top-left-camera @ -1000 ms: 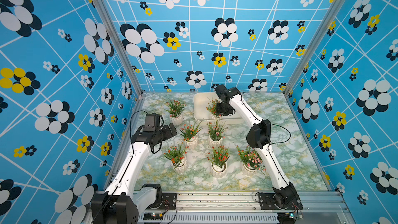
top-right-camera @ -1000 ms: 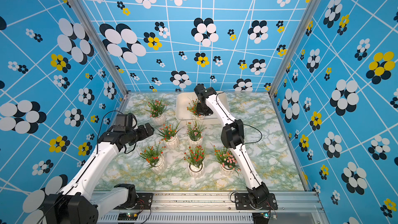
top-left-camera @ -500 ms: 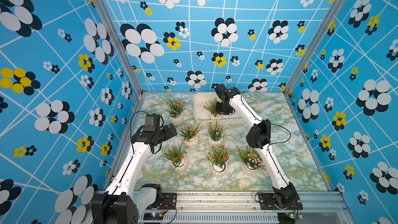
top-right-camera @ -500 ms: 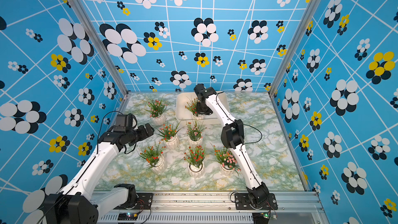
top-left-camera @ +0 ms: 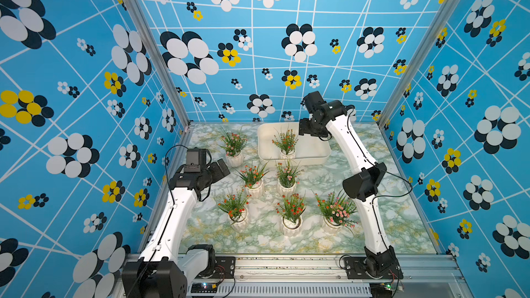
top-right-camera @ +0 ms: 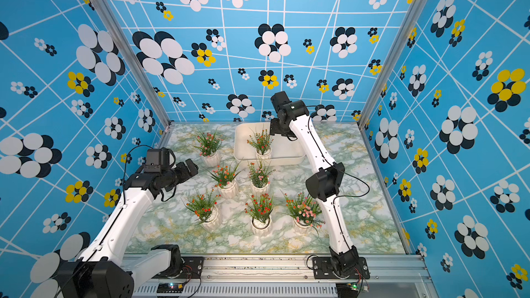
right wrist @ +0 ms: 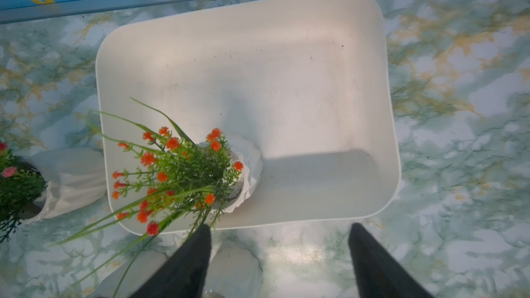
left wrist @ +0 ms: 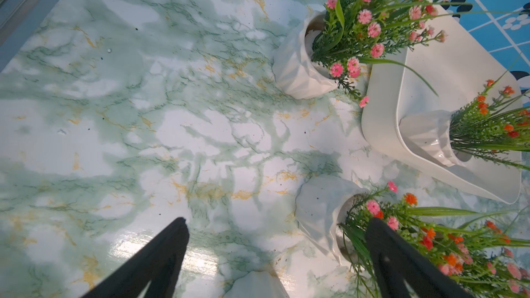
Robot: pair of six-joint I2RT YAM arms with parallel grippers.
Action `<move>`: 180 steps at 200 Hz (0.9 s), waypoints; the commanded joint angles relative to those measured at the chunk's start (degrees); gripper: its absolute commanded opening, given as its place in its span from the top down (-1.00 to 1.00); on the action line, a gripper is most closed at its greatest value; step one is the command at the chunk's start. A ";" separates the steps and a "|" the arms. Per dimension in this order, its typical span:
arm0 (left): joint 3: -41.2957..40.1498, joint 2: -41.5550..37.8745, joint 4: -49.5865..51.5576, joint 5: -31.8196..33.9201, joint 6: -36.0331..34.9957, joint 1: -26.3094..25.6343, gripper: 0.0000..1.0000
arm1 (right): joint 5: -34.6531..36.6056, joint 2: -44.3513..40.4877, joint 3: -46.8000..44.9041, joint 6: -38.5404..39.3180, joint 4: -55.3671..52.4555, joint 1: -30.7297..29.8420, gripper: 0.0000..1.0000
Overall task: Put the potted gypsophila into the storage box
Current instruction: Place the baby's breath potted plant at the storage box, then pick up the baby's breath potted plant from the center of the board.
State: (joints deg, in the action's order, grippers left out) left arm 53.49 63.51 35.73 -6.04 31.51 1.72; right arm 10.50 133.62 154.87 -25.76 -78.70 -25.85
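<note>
While the small white ribbed pot of orange-flowered gypsophila point(right wrist: 195, 173) stands upright inside the shallow cream-white plastic storage box point(right wrist: 286, 75), just beyond one fingertip of my right gripper point(right wrist: 280, 226), I judge the placing done and the retreat the step in hand. The gripper's black fingers are spread wide and pinch nothing; a few long green blades reach as far as the nearer fingertip. I would lift straight up, jaws held wide, so no stem snags and tips the pot, which sits close to the box wall nearest the hand. My left gripper point(left wrist: 276, 220) hangs spread and empty above the green-veined marble tabletop point(left wrist: 143, 110).
</note>
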 commanded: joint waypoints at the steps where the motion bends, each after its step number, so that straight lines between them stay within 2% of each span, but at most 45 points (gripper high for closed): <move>1: 1.73 -0.19 -0.81 0.42 3.23 2.12 -0.99 | 6.73 -3.04 -0.94 1.39 -6.64 -0.17 -0.98; 13: 1.67 0.41 -1.10 0.06 4.54 3.20 -0.99 | 9.61 -5.79 -4.76 2.19 -6.91 -0.04 -0.98; 31: 2.10 1.93 -1.57 -0.84 6.09 4.83 -0.99 | 8.67 -12.64 -14.80 3.55 -4.18 1.23 -0.98; 63: 6.05 6.76 -0.48 -0.55 6.59 5.25 -0.99 | -1.50 -30.43 -45.02 0.23 13.63 7.07 -0.98; 94: 10.55 12.36 0.81 -0.92 4.73 5.26 -0.99 | 3.97 -45.97 -69.17 -0.22 25.16 9.33 -0.99; 139: 13.64 19.57 -0.63 -2.17 3.60 5.37 -0.92 | 1.81 -52.83 -83.16 0.70 23.85 11.80 -0.98; 149: 13.68 21.19 -1.40 -2.48 3.74 5.32 -0.83 | 0.34 -54.47 -86.31 0.54 25.57 11.94 -0.98; 180: 12.38 23.31 -5.94 -2.03 4.44 4.75 -0.81 | -3.12 -59.66 -94.97 -2.52 32.87 12.73 -0.97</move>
State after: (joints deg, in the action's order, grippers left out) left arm 65.87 85.78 33.45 -7.73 36.23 6.63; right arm 10.70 78.02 64.10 -25.74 -52.10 -13.78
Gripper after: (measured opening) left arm 0.909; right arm 0.986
